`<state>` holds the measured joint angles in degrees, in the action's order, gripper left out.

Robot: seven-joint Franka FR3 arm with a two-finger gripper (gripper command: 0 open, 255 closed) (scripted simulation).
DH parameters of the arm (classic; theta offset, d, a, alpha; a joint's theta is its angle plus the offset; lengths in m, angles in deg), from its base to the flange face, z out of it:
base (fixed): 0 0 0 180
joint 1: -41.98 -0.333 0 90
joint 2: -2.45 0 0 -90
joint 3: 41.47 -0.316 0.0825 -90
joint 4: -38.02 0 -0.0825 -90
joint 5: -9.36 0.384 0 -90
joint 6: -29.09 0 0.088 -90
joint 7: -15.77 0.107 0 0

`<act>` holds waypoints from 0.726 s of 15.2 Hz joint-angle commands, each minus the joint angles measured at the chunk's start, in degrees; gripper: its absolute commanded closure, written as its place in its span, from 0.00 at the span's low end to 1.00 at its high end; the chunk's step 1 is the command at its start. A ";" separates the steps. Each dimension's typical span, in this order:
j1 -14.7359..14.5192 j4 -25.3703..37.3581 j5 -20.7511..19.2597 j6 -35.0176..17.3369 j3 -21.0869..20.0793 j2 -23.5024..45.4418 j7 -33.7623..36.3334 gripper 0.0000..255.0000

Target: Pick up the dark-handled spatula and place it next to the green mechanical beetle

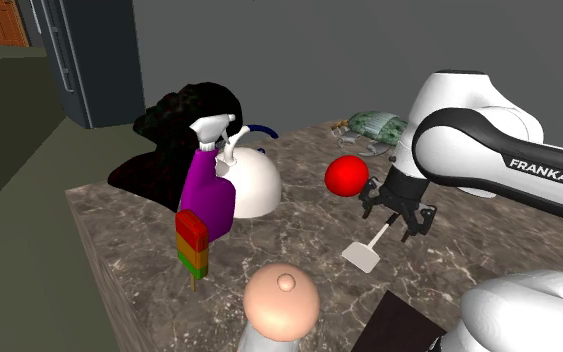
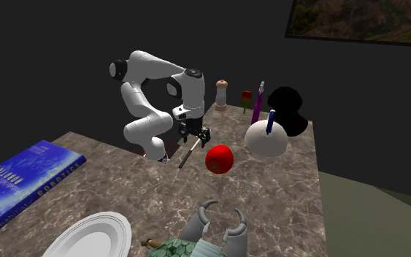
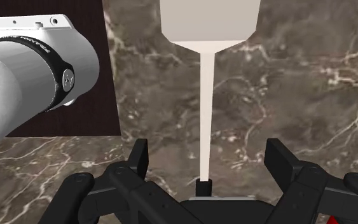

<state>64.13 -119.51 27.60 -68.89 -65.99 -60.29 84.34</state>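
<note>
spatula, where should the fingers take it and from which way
Take the spatula by its small dark handle end, away from the wide pale blade. Come from above, fingers closing across the thin shaft: it seems to lie flat on the marble table, so only its narrow sides offer a grip. The open gripper is astride it.

White capitals reading "FRANKA EM", cut off by the picture's edge, run along the dark band of the forearm [image 1: 529, 170], the link just above and behind the gripper [image 1: 399, 212] in the shoulder view. In the wrist view, a black ring [image 3: 60, 67] on the white arm link beside the gripper carries small white lettering and a round mark, both too small to read. Well apart from the gripper, a blue book [image 2: 22, 182] bears pale lettering, of which "Probabilistic ROBOTICS" can be made out.
</note>
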 commanded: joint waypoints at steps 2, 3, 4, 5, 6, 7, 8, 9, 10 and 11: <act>0.00 -0.01 0.00 -0.01 0.00 0.00 0.00 0.00; 0.00 -0.01 0.00 -0.01 0.00 0.00 0.00 1.00; 0.00 -0.01 0.00 -0.01 0.00 0.00 0.00 1.00; 0.00 -0.01 0.00 -0.01 0.00 0.00 0.00 1.00; 0.00 -0.01 0.00 -0.01 0.00 0.00 0.00 1.00; 0.00 -0.01 0.00 -0.01 0.00 0.00 0.00 1.00; 0.00 -0.01 0.00 -0.01 0.00 0.00 0.00 1.00; 0.00 -0.01 0.00 -0.01 0.00 0.00 0.00 1.00; 0.00 0.00 0.00 -0.01 0.00 0.00 0.00 1.00; 0.00 -0.01 0.00 -0.01 0.00 0.00 0.00 1.00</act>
<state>64.13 -119.52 27.60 -68.90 -66.00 -60.29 84.34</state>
